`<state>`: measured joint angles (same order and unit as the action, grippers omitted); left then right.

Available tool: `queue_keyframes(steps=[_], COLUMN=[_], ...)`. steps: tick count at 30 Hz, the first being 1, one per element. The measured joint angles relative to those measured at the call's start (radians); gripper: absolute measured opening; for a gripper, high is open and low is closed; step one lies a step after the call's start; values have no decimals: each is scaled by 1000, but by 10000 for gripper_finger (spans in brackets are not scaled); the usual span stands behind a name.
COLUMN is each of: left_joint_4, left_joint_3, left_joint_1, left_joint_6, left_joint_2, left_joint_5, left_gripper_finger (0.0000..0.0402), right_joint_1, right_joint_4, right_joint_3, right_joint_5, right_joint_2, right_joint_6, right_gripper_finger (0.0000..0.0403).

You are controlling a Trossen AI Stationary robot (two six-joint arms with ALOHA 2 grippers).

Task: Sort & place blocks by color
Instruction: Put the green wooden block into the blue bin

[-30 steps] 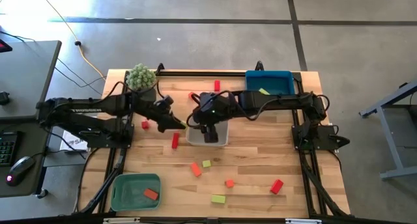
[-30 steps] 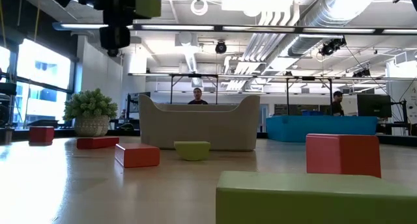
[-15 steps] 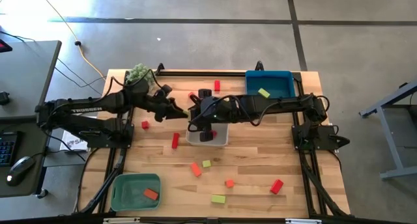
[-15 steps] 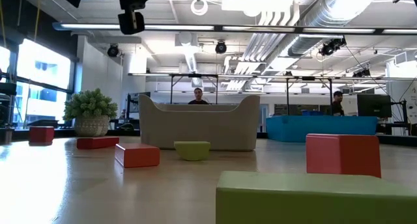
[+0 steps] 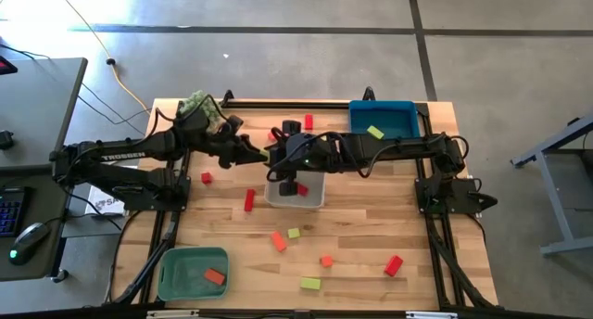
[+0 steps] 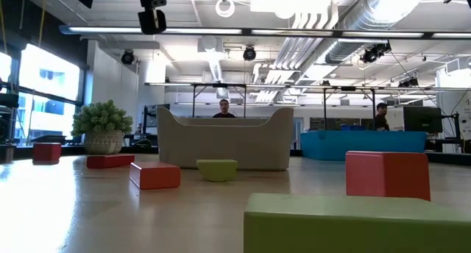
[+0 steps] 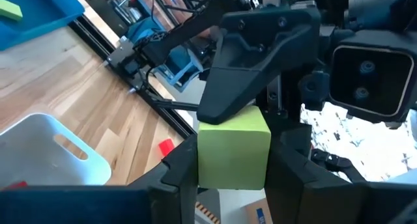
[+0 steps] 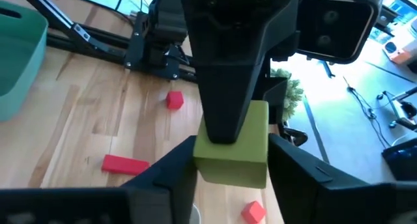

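Above the back left corner of the white tray (image 5: 318, 202), tip to tip: left gripper (image 5: 262, 155) and right gripper (image 5: 277, 159), well clear of the table (image 5: 371, 226). Between them, one yellow-green cube (image 7: 233, 152) – plain, matte, sharp-edged, somewhat wider than the fingers pressing it. Sits clamped between the left arm's own two fingers in the left wrist view, with a finger of the other arm laid over its upper face; looks the same in reverse from the right wrist. Both sets of fingers closed on it, then, as far as can be seen (barely visible from the high view, hidden under the dark wrists).

Elsewhere on the wood: a red bar (image 5: 248, 199) just left of the white tray, a small red cube (image 5: 206, 178) farther left, an orange-red block (image 5: 278, 241) beside a small yellow-green one (image 5: 293, 233). Inside the blue tray (image 5: 384, 107), a yellow-green bar (image 5: 374, 132); inside the green tray (image 5: 181, 263), an orange-red block (image 5: 215, 276).

Against a second ago – grippers then apart, the left one nearer the red bar, the right one high over the white tray; now joined and farther back. Left arm now across the plant (image 5: 196, 105), which showed whole before. Loose blocks unmoved.
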<state>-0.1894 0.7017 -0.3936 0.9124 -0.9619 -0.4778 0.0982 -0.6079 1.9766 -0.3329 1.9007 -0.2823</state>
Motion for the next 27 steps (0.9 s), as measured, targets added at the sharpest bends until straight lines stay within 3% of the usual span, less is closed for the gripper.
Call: queue_keyframes(steps=[3, 9, 22, 27], left_joint_4=[2, 2, 6, 8], left_joint_3=[0, 0, 0, 0], left_joint_1=[-1, 0, -9, -45], left_joint_6=[11, 12, -54, -93], left_joint_2=[0, 0, -30, -30], left_joint_5=[0, -5, -10, -9], left_gripper_finger=[113, 121, 206, 232], right_joint_1=[-4, -4, -7, -11], right_joint_4=[-2, -2, -51, -118], right_joint_3=[0, 0, 0, 0], right_joint_5=[-5, -7, -9, -78], right_joint_2=[0, 0, 0, 0], right_joint_6=[-2, 13, 150, 195], right_gripper_finger=[113, 112, 112, 111])
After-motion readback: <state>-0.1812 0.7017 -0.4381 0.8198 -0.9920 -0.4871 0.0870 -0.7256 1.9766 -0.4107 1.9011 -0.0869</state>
